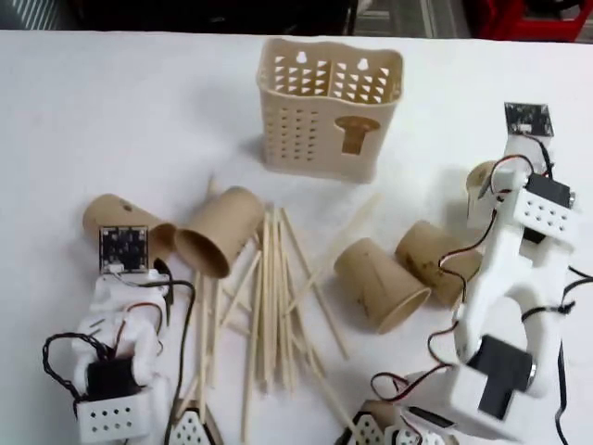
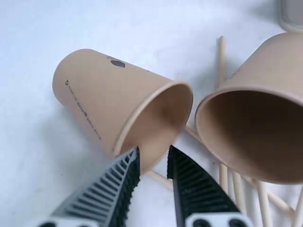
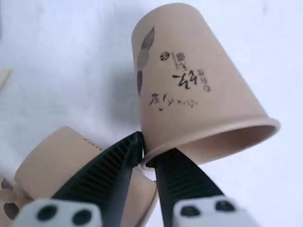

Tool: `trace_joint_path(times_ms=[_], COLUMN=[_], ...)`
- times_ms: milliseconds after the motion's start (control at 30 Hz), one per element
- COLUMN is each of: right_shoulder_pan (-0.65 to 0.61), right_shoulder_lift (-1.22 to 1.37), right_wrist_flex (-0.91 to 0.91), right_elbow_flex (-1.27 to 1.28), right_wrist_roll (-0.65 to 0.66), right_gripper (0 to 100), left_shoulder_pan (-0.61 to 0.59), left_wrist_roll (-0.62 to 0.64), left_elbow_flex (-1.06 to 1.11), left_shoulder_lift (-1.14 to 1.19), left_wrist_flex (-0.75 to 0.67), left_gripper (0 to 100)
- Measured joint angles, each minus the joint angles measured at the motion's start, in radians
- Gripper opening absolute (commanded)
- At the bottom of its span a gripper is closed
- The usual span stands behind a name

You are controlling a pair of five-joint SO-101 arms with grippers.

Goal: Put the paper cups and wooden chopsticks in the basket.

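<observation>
- Just beside the left claw (image 2: 152,153), a neighbouring cup (image 2: 255,123) lies on its side with its wide mouth turned toward the claw. It rests on some of the wooden chopsticks (image 1: 273,306).
- The chopsticks fan out in a loose heap on the white table (image 1: 111,102) between the two arms. One stick passes just under the left claw's tips.
- A lower cup (image 3: 61,161) lies on its side just beside the right claw (image 3: 147,151), partly hidden behind one finger. A middle cup (image 1: 378,283) lies close against it on the side toward the chopstick heap, mouth facing the arms.
- The basket (image 1: 315,130) stands upright well beyond both claws and roughly between them. It has perforated walls, an open top and a partition inside. All five cups and the chopsticks lie outside it.
- The near cup (image 2: 109,99) lies on its side straight ahead of the left claw, base pointing away and mouth toward it. The lower edge of its rim sits at the gap between the fingers. The left claw's fingers are narrowly apart and are not pressed onto the paper.
- The right claw's fingers are drawn together on the rim of the pinched cup (image 3: 189,85). Its base points away from the claw and its printed side faces the wrist camera.
</observation>
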Motion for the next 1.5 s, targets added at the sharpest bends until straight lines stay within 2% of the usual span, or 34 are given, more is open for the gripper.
trace_joint_path(times_ms=[333,533,700,1200,1500], right_shoulder_pan=[-0.078,-0.201,-0.301,-0.557,-0.580], right_shoulder_lift=[-0.313,-0.509,-0.603,-0.592,-0.361], right_wrist_flex=[0.000,-0.006,-0.094,-0.390,-0.529], right_elbow_flex=[0.000,0.000,0.000,0.000,0.000], right_wrist_roll=[0.127,0.141,0.141,0.144,0.141], right_gripper=[2.0,2.0,2.0,2.0,2.0], left_shoulder_pan=[0.000,0.000,0.000,0.000,0.000], left_wrist_roll=[0.000,0.000,0.000,0.000,0.000], left_elbow_flex=[0.000,0.000,0.000,0.000,0.000], left_shoulder_lift=[0.000,0.000,0.000,0.000,0.000], left_wrist_flex=[0.000,0.000,0.000,0.009,0.009], left_gripper=[11,11,11,11,11])
